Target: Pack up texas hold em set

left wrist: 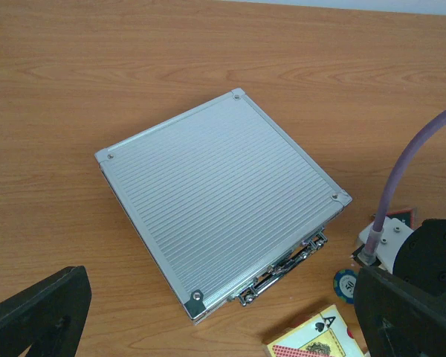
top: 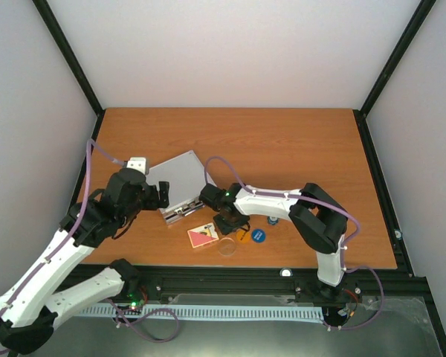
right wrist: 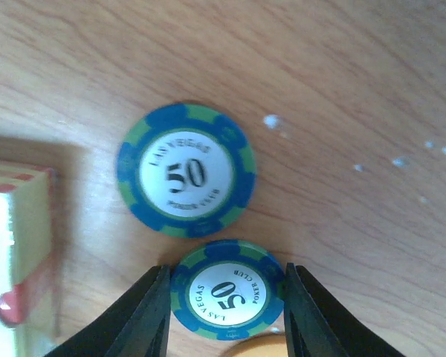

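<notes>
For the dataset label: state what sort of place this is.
Probably a robotics lab test cell, not a home: a wooden table boxed in by white panels on black frame struts, with a left arm and right arm bolted to a rail at its near edge.

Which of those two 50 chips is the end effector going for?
The lower chip in the right wrist view: the right end effector has a finger on either side of it. The upper chip lies free.

"LAS VEGAS 50 POKER CLUB" on chips [right wrist: 186, 169]
</notes>
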Available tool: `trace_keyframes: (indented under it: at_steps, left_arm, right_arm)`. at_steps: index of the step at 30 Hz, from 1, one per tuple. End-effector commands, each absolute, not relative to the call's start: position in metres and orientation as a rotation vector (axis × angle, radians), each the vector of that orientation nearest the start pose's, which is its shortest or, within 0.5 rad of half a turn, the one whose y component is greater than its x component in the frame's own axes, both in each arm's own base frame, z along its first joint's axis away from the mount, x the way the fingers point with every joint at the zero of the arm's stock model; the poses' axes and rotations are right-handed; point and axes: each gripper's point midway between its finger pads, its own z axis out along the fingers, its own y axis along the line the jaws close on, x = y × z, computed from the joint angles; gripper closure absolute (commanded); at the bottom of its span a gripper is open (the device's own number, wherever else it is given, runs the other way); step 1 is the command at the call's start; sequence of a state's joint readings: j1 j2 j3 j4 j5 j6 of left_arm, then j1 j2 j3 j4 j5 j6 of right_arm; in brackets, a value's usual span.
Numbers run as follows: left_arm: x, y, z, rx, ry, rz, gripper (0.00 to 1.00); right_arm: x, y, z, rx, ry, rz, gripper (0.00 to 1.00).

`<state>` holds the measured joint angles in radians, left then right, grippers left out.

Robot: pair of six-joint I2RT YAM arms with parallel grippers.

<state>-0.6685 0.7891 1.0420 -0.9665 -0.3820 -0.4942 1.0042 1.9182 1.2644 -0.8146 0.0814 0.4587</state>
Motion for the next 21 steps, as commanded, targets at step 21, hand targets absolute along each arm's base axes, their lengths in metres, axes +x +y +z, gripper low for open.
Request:
trace_keyframes:
  at_steps: [21]
  left_arm:
    - [0.219, -0.087, 0.274, -0.034, 2.212, -0.198, 0.00]
  right_arm:
    - [0.235, 0.261, 0.047, -0.736, 2.846, -0.124, 0.51]
